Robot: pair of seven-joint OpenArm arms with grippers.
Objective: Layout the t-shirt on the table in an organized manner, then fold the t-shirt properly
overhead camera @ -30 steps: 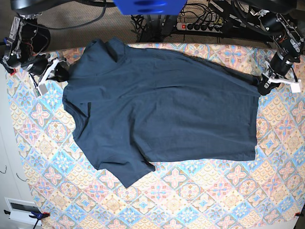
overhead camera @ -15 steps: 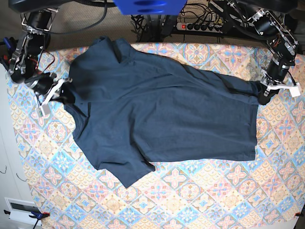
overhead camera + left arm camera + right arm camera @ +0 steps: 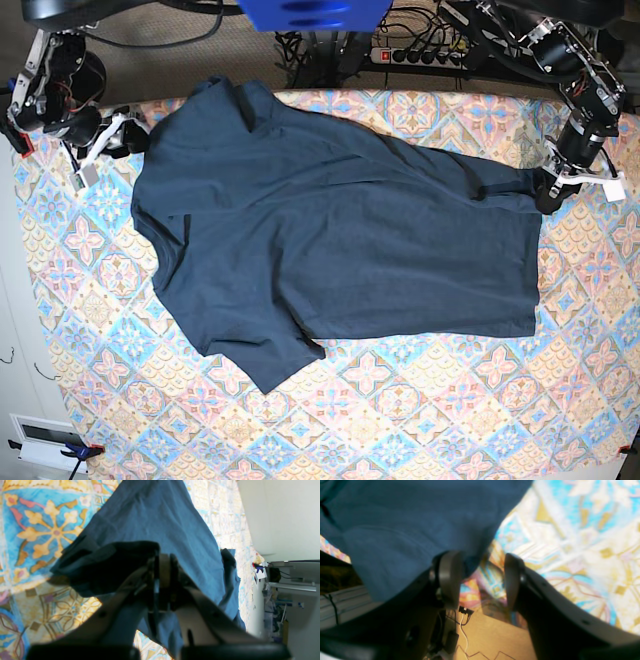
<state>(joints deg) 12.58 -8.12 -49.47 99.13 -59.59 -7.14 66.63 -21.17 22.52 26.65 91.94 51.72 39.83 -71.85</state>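
The dark navy t-shirt (image 3: 340, 230) lies spread across the patterned table (image 3: 420, 420), one sleeve pointing toward the front. In the base view my left gripper (image 3: 547, 197) is at the shirt's right far corner, shut on a bunch of cloth. The left wrist view shows its jaws (image 3: 162, 565) pinched on the t-shirt (image 3: 160, 517) well above the table (image 3: 37, 525). My right gripper (image 3: 125, 138) hovers at the shirt's far left edge. In the right wrist view it (image 3: 481, 580) stands open; the t-shirt (image 3: 407, 517) drapes past one finger (image 3: 450, 577), and nothing sits between the fingers.
A power strip with cables (image 3: 420, 55) lies behind the table's far edge. A blue housing (image 3: 315, 12) hangs at top centre. The right wrist view shows floor and wires (image 3: 467, 630) beyond the table's edge. A white box (image 3: 40, 440) sits at the lower left.
My right gripper has opened, let go of the shirt's left edge and drawn back toward the far left corner. The left gripper keeps its hold and has barely moved.
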